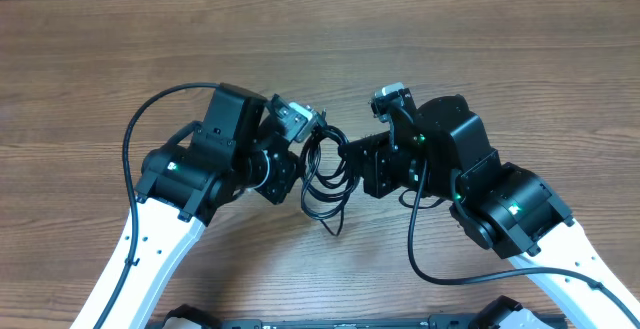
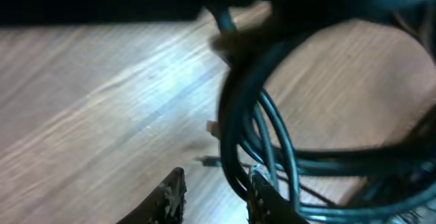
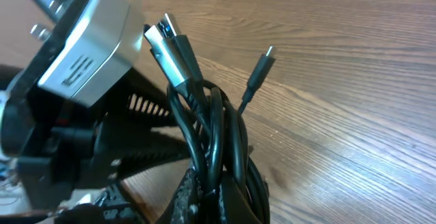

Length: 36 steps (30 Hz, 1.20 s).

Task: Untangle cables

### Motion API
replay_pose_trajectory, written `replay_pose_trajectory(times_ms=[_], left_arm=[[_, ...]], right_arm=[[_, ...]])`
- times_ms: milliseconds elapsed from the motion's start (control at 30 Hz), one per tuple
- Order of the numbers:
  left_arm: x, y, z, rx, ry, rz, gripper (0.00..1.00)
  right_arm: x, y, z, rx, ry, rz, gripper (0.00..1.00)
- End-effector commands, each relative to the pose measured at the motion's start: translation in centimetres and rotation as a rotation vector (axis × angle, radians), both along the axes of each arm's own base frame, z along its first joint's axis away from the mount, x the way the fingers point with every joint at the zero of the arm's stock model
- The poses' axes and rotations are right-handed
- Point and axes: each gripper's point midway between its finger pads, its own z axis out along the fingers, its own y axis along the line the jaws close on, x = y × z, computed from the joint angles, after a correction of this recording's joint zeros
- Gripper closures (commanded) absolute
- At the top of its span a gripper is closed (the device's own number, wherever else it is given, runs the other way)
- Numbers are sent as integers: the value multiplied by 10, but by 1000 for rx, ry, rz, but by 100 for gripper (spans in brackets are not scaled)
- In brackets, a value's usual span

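My right gripper (image 1: 350, 159) clamps the cables (image 3: 211, 135), left gripper (image 2: 214, 186) slightly parted and empty; tugging now may tighten knots.

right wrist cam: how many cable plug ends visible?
3. Two silver-tipped plugs stick up at the top left of the cable bundle; a small thin plug pokes up to their right. More may be hidden in the coil.

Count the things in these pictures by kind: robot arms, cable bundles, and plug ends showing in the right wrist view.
arms: 2
cable bundle: 1
plug ends: 3
Total: 6
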Motion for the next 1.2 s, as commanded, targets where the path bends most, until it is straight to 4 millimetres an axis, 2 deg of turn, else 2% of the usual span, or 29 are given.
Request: replay_pose_trajectory(times_ms=[0,133,233,333,367,433,467,667,800,833,900,933,967,1000,1167], left_arm=[[13,4,10,23,-72,8,69],[15,-12,21,-58,-95,-36,57],[15,-21,28,-112,-109,-67,57],[16,-26,32,-139,-117,-78,61],[16,-26,32,-139,-118,-78,66],[16,-25,32,-137,-113,-77,89],[15,-25,31,-137,-110,-75,96],[17,-24,31,-145,-99,-39,96],[23,-18,30,-138,-81,50,96],[23,-18,30,-144,-77,57,95],[22,-20,32,-158,-71,53,96],[20,-21,33,-169,-68,45,96],[19,-22,34,-177,-67,39,96],[18,-23,37,-184,-71,34,95],[16,-23,48,-205,-108,29,95]], right_arm=[[-11,11,14,63,-1,77,96],[-18,17,17,94,19,120,96],[-23,20,19,112,33,147,96],[-24,20,19,114,35,149,96],[-24,20,19,114,35,149,96],[-24,20,19,114,35,149,96],[-24,20,19,115,34,150,96],[-27,24,25,144,30,184,96],[-15,13,13,76,22,95,96],[-11,8,8,46,20,59,93],[-4,-5,-5,-27,28,-15,38],[-3,-10,-10,-55,37,-36,16],[-3,-14,-16,-83,45,-46,5],[-4,-17,-20,-102,55,-52,0],[-4,-30,-32,-173,77,-99,0]])
